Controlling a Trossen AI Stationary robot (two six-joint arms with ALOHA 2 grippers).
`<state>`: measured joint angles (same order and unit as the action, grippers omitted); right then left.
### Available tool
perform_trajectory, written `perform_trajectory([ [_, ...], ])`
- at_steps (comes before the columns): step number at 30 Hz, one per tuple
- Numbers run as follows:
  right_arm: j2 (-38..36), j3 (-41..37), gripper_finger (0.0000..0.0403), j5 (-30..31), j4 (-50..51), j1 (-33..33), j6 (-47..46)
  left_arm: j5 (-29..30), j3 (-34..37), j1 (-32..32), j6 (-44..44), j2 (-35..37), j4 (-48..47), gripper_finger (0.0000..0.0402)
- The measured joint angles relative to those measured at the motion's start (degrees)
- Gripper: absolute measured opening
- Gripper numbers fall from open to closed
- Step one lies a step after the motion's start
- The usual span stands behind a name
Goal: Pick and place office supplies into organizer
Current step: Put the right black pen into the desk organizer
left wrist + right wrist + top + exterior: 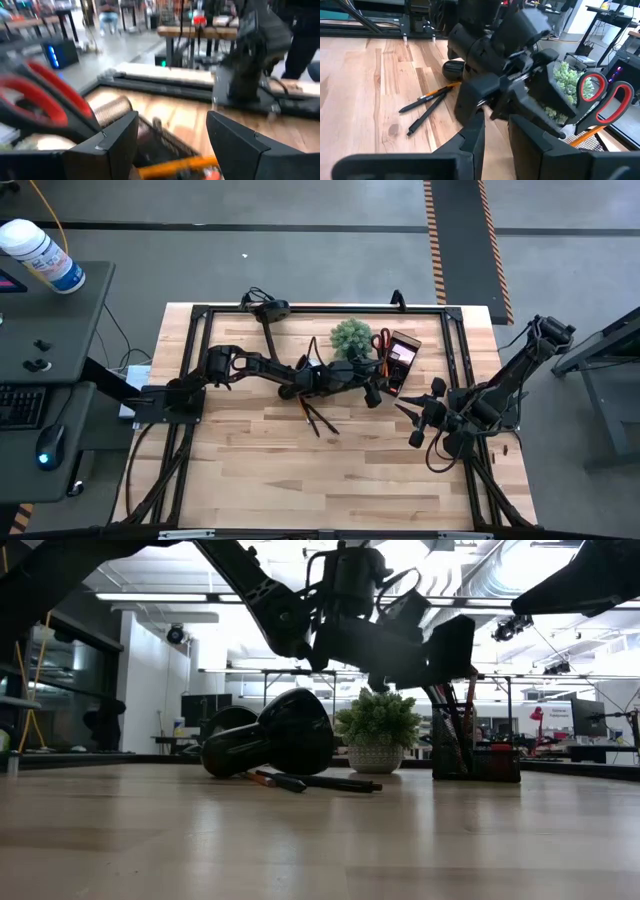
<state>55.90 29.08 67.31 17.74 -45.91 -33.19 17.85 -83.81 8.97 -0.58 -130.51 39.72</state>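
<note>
The black mesh organizer (pixel 402 360) (pixel 478 755) stands near the table's far edge, right of the green plant (pixel 352 337). Red-handled scissors (pixel 383 340) (pixel 45 100) (pixel 605 100) stand in it, handles up. My left gripper (pixel 378 392) (pixel 172 117) hangs open just over the organizer's near side. An orange pencil (pixel 180 165) (pixel 582 136) lies below and between its fingers, over the mesh. Two more pens (pixel 320 418) (pixel 427 102) lie flat on the wood near the table's middle. My right gripper (pixel 410 425) (pixel 496 122) waits to the right, fingers a narrow gap apart, pointing at the left gripper.
A black desk lamp (pixel 268 308) (pixel 280 735) lies with its round head on the table, left of the plant (pixel 377 730). The left arm spans the table's middle. Bare wood lies toward the near edge (pixel 330 480). A black frame rims the table.
</note>
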Motion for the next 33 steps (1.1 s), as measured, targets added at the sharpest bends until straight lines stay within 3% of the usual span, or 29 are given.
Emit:
perform_trajectory([
  [5,0.0,0.0,0.0078,-0.02,0.0,0.0,0.15,2.21,-0.02,-0.32,-4.11,0.2,6.87,0.0221],
  [8,0.0,0.0,0.0078,-0.07,0.02,0.0,0.17,4.82,0.03,-0.42,-6.72,1.81,6.19,0.0221],
  [15,0.02,0.02,0.0078,-0.16,0.3,0.0,0.19,5.07,0.94,-2.6,-11.04,9.28,-5.45,0.022],
  [20,0.02,0.02,0.0078,-0.16,0.34,0.0,0.17,6.47,4.76,-7.32,-13.11,14.34,-8.43,0.022],
  [27,0.9,0.04,0.0078,-0.85,-2.7,0.09,0.82,16.25,16.91,-13.16,-5.47,19.52,-7.41,0.022],
  [33,8.77,0.07,0.0078,-4.3,-13.3,2.38,5.76,21.48,25.81,-17.98,1.87,24.68,-3.66,0.022],
])
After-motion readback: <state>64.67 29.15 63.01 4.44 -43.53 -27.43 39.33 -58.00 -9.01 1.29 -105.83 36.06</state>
